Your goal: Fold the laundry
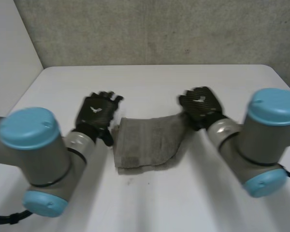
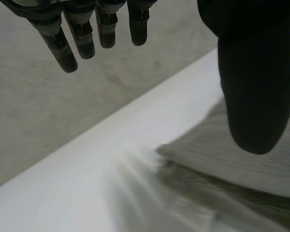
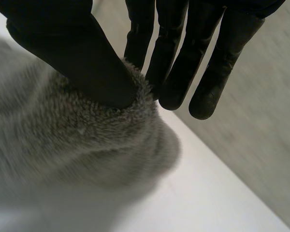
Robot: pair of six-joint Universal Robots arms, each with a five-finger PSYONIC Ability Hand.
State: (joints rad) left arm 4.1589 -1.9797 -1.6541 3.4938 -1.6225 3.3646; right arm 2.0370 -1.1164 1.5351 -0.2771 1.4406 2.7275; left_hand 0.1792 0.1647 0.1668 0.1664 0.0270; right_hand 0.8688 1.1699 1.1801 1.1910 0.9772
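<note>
right fingers [image 3: 171, 72] straight and side by side, right thumb [image 3: 87, 63] pressed down on the fuzzy edge of the towel [image 3: 63, 140]. I read that as a pinch, with the cloth clamped between thumb and fingers. In the head view the right hand [image 1: 201, 104] has the towel's far right corner, raised a bit off the counter [image 1: 150, 82], and the cloth slopes down from it to the flat part.

left fingers [image 2: 70, 48] straight, slightly apart, holding nothing. left thumb [image 2: 253, 96] hangs over the towel; I can't tell if it touches. left hand [image 1: 97, 112] sits just beside the far left corner, not on it.

The towel is grey terry in the middle of the counter, between the two arms. The near edge shows stacked layers, so I judge it's already doubled at least once.

Handling, my estimate:
- light, soft and limp, so it won't hold a shape and any unsupported span will sag
- the pile gives good friction, so I expect little slip in a pinch
- not fragile, so a firm clamp is fine

Where to grab: the corners, both far ones together so the edge travels straight. The left hand needs to close on its corner before I move. With one corner held and the other free, I'd expect a skewed fold. Main risk is pinching only the top layer, so I'd get the fingers under the full stack.
</note>
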